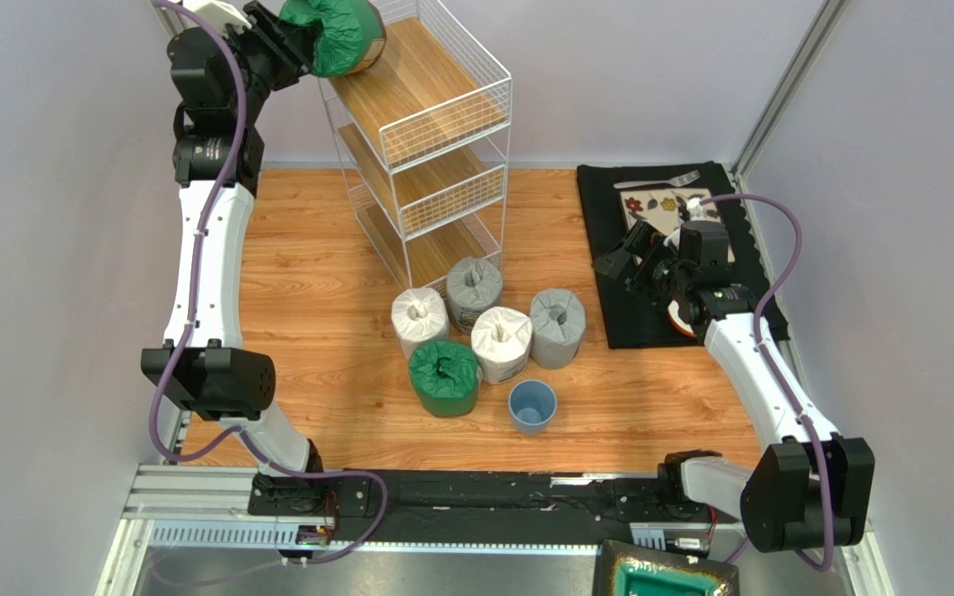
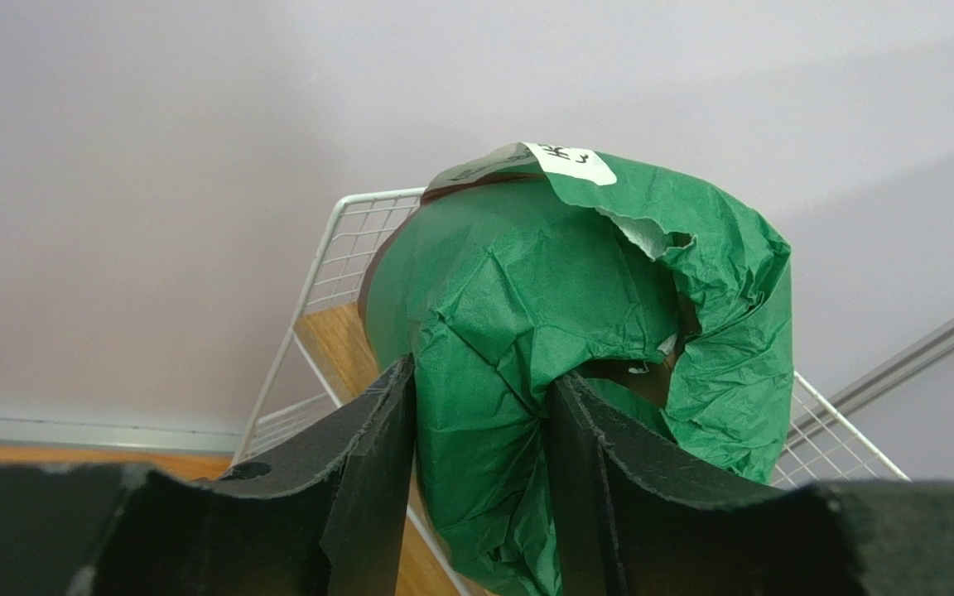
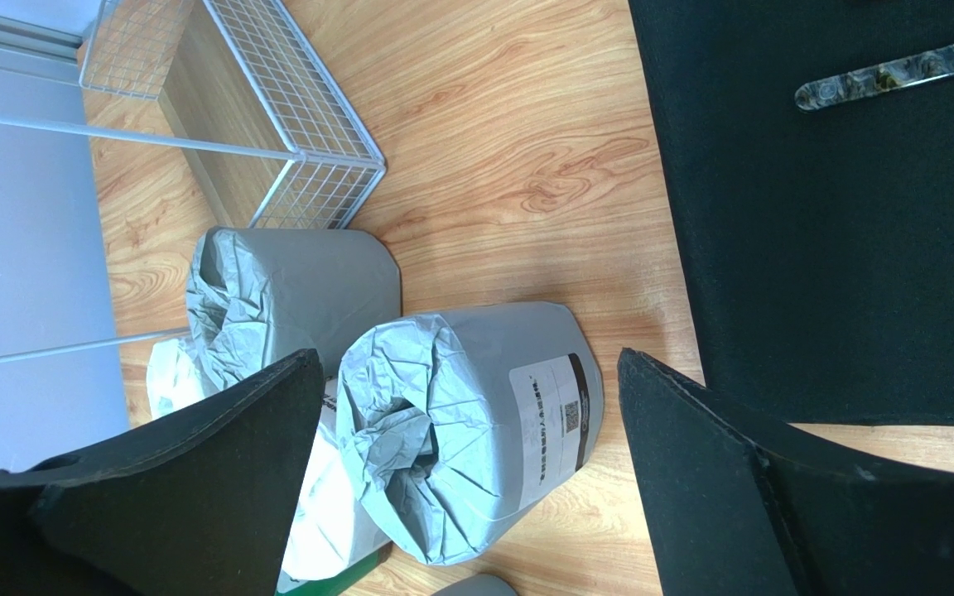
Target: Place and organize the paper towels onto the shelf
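Left gripper (image 2: 482,379) clamps the green paper-wrapped towel roll (image 2: 519,286) by loose wrapping; a tear could drop it off the white wire shelf (image 2: 320,261) below.

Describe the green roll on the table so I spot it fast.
In front of the white wire shelf, rolls cluster on the wooden table. The green roll sits at their near edge, left of the blue cup; its neighbours are white or grey.
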